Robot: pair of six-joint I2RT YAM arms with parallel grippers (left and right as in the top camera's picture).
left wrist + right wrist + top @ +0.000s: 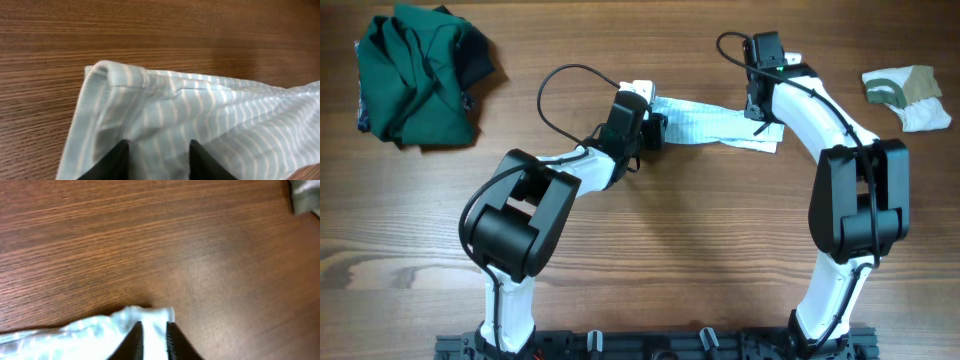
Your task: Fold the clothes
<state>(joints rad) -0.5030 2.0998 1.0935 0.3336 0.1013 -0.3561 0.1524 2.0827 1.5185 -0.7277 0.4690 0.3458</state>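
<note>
The pale blue-and-white striped garment (710, 125) is stretched in a narrow band between my two grippers at the table's back middle. My left gripper (657, 130) is partly open at its left end; in the left wrist view the striped fabric (200, 105) fills the gap between the fingers (159, 150), its hemmed edge curling at the left. My right gripper (760, 112) is slightly open at the right end; in the right wrist view the fingers (154, 332) stand apart over a pale corner of the cloth (90, 330).
A bigger dark green garment (420, 75) lies bunched at the back left. A small white-and-olive piece (908, 95) lies at the back right and shows at the right wrist view's top corner (306, 195). Bare wood table (670, 250) lies in front.
</note>
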